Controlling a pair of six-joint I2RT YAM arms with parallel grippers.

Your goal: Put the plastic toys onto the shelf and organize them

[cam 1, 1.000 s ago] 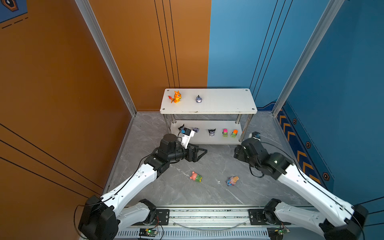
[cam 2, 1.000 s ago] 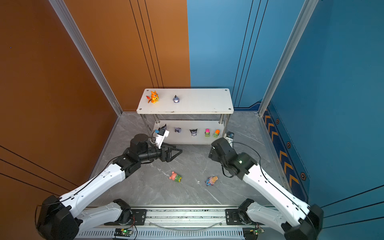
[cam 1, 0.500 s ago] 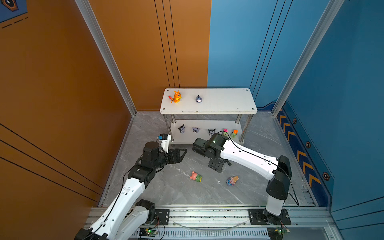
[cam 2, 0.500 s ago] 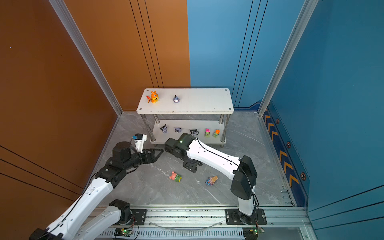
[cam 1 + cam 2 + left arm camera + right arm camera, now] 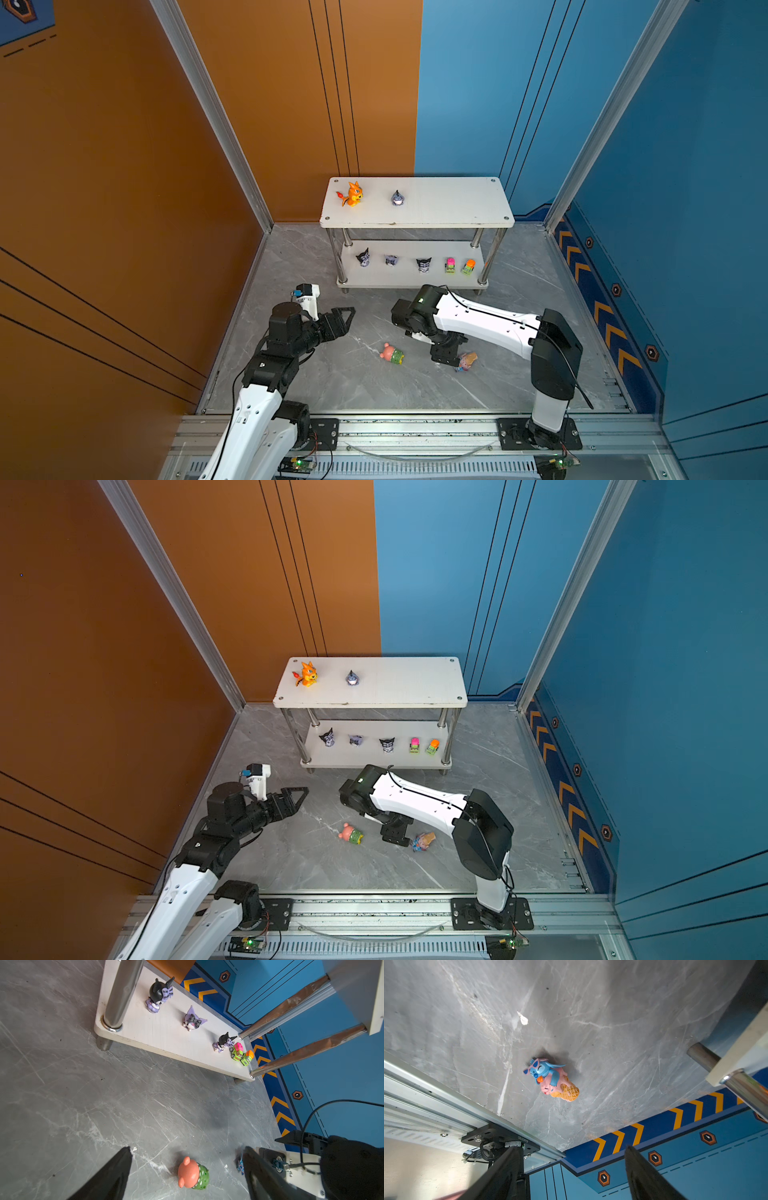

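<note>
Seven toys are sitting on the shelf point(image 5: 453, 203) and two are lying loose on the table point(image 5: 332, 390). The orange dragon point(image 5: 352, 193) and grey-blue donkey point(image 5: 398, 198) are standing at the left end of the top board, leaving the rest bare; that is room enough, I'd judge, for the two stragglers. Below, the three black-purple imps point(image 5: 391, 260) are lining up in a row, with the pink car point(image 5: 450, 265) and orange car point(image 5: 468, 267) paired at the right end; the sorting seems to be running by kind.

The right claw point(image 5: 446, 358) is pointing down just beside the blue creature on its ice-cream cone point(image 5: 467, 361), spread wide and gripping nothing; it looks to be lining up that pick. The left claw point(image 5: 345, 319) is hovering above the table, wide open and empty too, seemingly giving its partner room.

The top views are hiding part of the cone toy behind the claw; the right wrist view is showing it whole, lying on its side, ahead of the fingers point(image 5: 643, 1178) and not between them. The left wrist view is framing the pink bear point(image 5: 192, 1174), on its side, between that claw's fingers, and is showing the cars nearly touching by a chrome leg point(image 5: 301, 1053); only the top views are showing the top of the upper board.
</note>
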